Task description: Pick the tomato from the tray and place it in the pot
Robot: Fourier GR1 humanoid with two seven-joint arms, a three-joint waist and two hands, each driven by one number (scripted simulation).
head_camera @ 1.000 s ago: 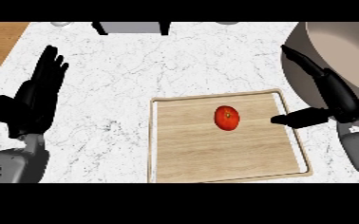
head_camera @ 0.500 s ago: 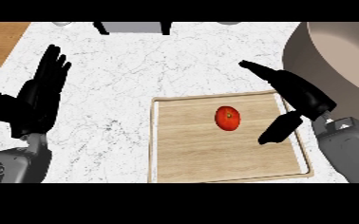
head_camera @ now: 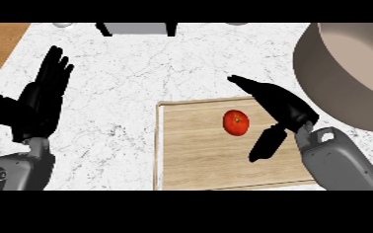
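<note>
Tomato [head_camera: 235,122] sits just beside the right hand [head_camera: 287,106], whose fingers [head_camera: 251,86] are together with the thumb apart, holding nothing. It lies on the wooden tray [head_camera: 197,163] on the bench [head_camera: 146,69]. The pot [head_camera: 339,74] stands at the right. The left hand [head_camera: 40,98] rests open, far left.

One cam only, head view: set high on the robot's side, facing steeply down at the bench [head_camera: 138,74], fairly close in. Forearms enter from the lower edge, w/ left hand [head_camera: 40,106] at frame left and right hand [head_camera: 284,106] at frame right. Tray [head_camera: 197,168] sits lower centre; pot [head_camera: 339,84] is cut by the right edge.
</note>
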